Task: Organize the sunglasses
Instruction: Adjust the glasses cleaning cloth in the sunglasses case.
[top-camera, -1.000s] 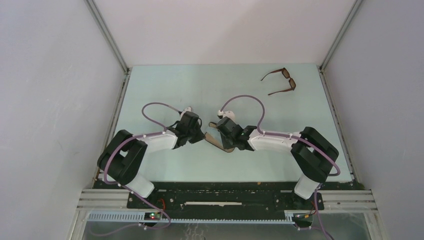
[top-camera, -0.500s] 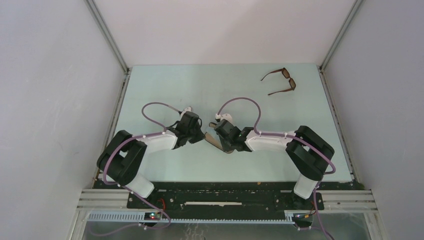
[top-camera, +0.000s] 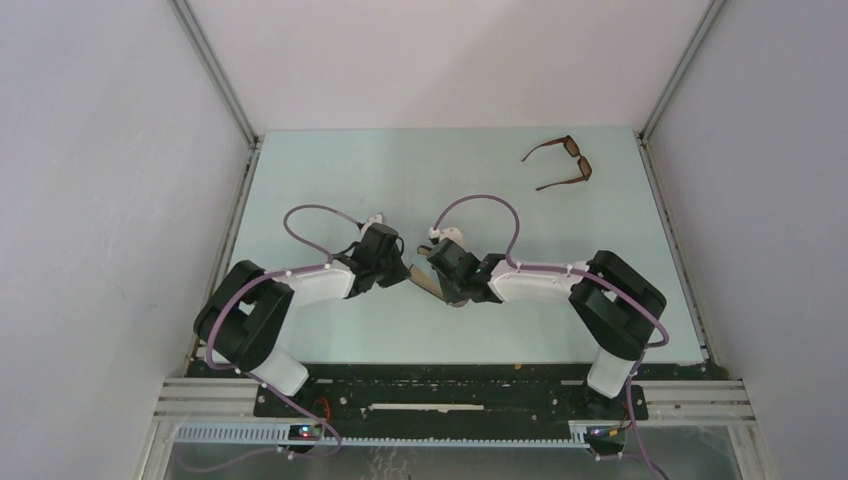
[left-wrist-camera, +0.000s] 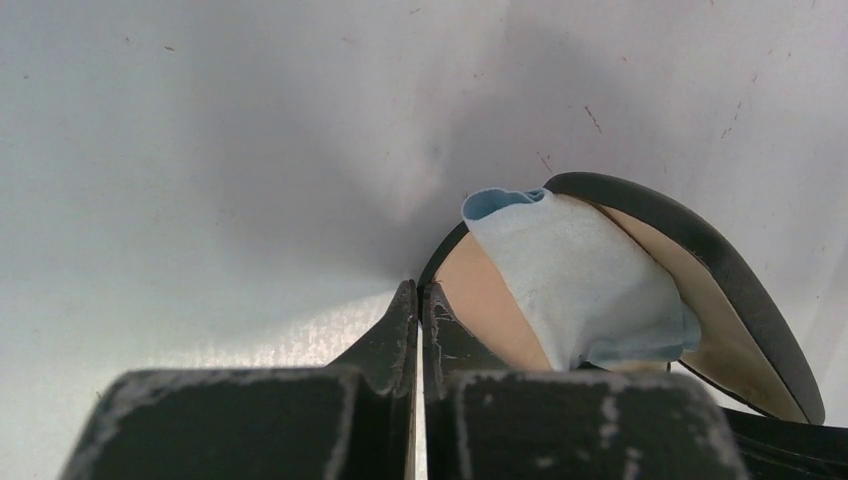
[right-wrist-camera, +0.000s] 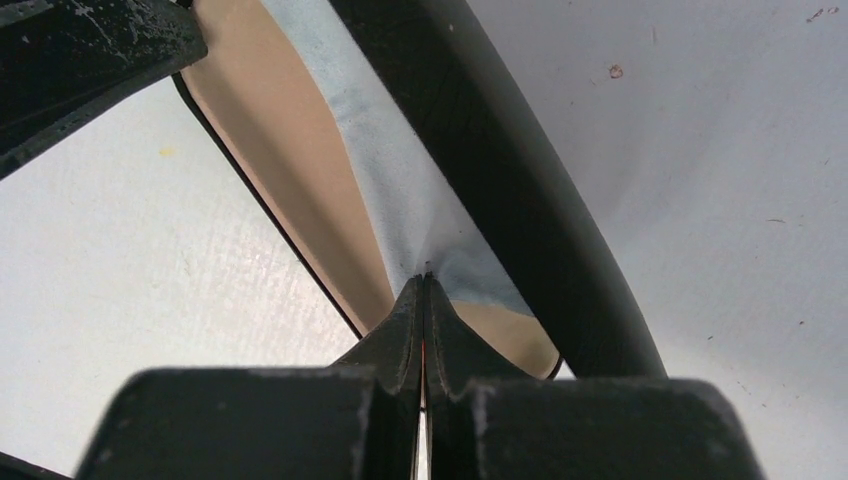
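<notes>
The brown-framed sunglasses (top-camera: 563, 163) lie open at the far right of the table, well away from both grippers. An oblong black case (top-camera: 427, 283) with tan lining lies open at mid-table between the grippers. My left gripper (top-camera: 407, 277) is shut on the thin near rim of the case (left-wrist-camera: 700, 250), as the left wrist view (left-wrist-camera: 418, 290) shows. A light blue cloth (left-wrist-camera: 580, 280) lies in the case. My right gripper (top-camera: 441, 287) is shut on a fold of that cloth (right-wrist-camera: 400, 190), pinched at the fingertips in the right wrist view (right-wrist-camera: 424, 280), beside the case's black lid (right-wrist-camera: 500, 170).
Grey walls with metal corner rails enclose the pale green table (top-camera: 330, 180) on the left, right and back. Both arm bases stand at the near edge. Purple cables loop above each wrist.
My right arm has drawn in a little to the left, its gripper staying at the case. The left arm and the sunglasses have not moved.
</notes>
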